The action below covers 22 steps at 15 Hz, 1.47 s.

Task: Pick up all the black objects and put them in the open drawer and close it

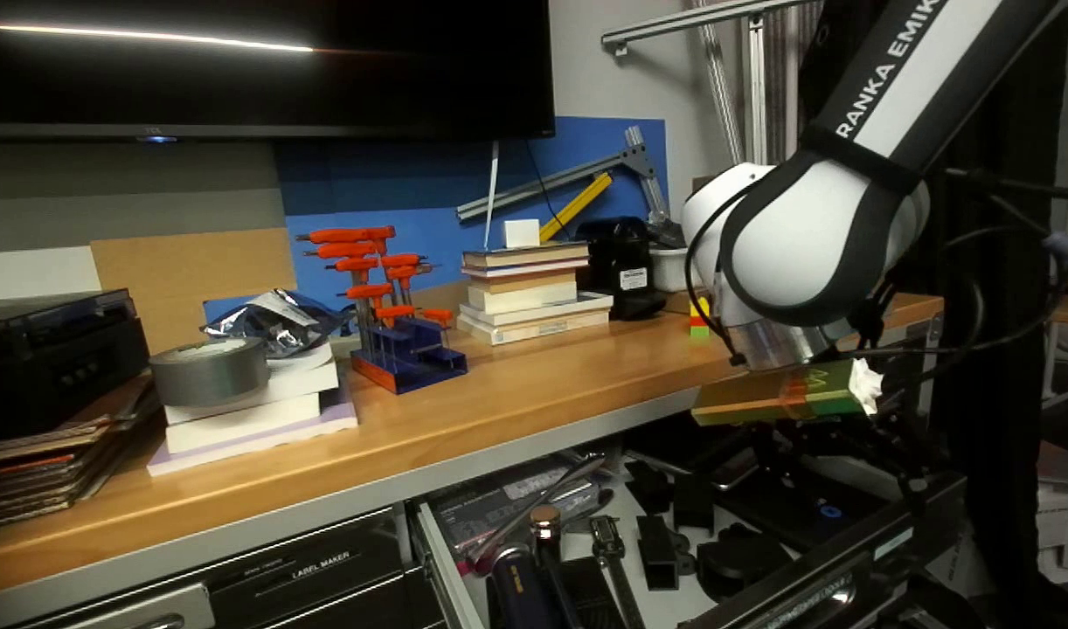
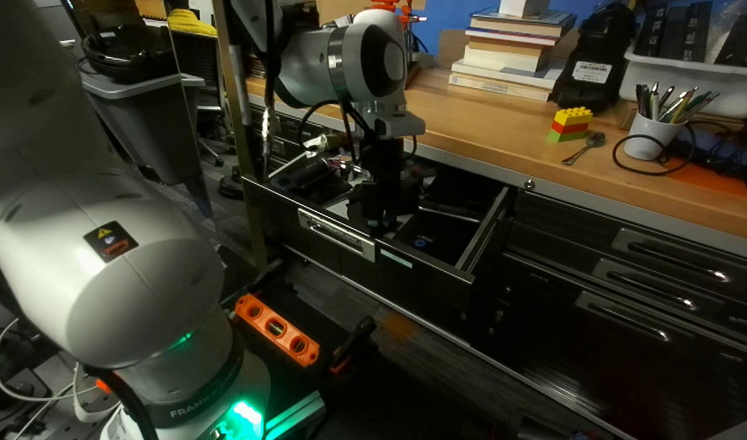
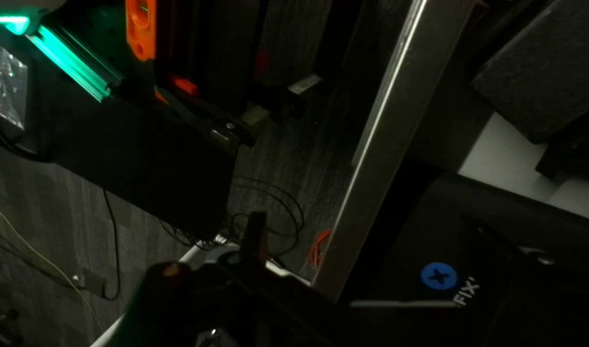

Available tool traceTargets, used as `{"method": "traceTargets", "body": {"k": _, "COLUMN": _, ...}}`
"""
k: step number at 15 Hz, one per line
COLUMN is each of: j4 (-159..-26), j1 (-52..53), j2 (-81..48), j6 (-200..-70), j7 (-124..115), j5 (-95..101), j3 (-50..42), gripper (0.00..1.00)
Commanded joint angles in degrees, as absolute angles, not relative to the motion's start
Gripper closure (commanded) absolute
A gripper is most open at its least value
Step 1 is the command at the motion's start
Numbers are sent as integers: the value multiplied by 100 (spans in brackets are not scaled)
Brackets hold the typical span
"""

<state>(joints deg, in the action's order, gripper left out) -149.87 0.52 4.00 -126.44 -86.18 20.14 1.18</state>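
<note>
The drawer (image 1: 814, 603) stands open below the tabletop. Several small black objects lie in it, among them an upright block (image 1: 659, 552), a block behind it (image 1: 693, 503) and a rounded chunk (image 1: 742, 559). In the wrist view a dark matte block (image 3: 545, 72) shows at upper right. My gripper (image 1: 846, 482) points down over the drawer's front, open, with nothing seen held. Its left finger (image 3: 255, 236) is outside the metal rim (image 3: 371, 159) in the wrist view; the opposite finger is nearly lost in the dark. Contact with the rim cannot be made out.
A black pouch with a blue logo (image 2: 441, 238) fills one drawer end. Tools, including a wrench (image 1: 617, 568), crowd the opposite end. On the tabletop stand a red-and-blue rack (image 1: 407, 354), stacked books (image 1: 534, 297) and a toy-brick block (image 2: 570, 125). An orange level (image 2: 277, 330) lies near the robot's base.
</note>
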Motion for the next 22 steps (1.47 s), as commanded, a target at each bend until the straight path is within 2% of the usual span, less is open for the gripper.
{"method": "traceTargets", "body": {"k": 1, "j4": -15416, "j1": -149, "j2": 446, "j6": -13280, "j7": -8736, "j5": 1686, "j3": -28, "gripper": 0}}
{"method": "traceTargets", "body": {"k": 7, "j4": -15954, "j1": -346, "j2": 171, "j6": -15000, "j7": -8152, "j5": 583, "j3": -299, "gripper": 0}}
{"method": "traceTargets", "body": {"k": 11, "j4": -15795, "j1": -335, "j2": -223, "j6": -16075, "j7": -7271, "j5": -561, "j3": -313, "gripper": 0}}
{"method": "traceTargets", "body": {"k": 17, "j4": -15633, "j1": -291, "j2": -390, "j6": -16784, "j7": -6301, "j5": -1331, "j3": -244, "gripper": 0}}
{"method": "traceTargets", "body": {"k": 22, "j4": -15012, "j1": -297, "j2": -845, "j6": -17182, "j7": -5213, "j5": -2219, "j3": 256, "gripper": 0}}
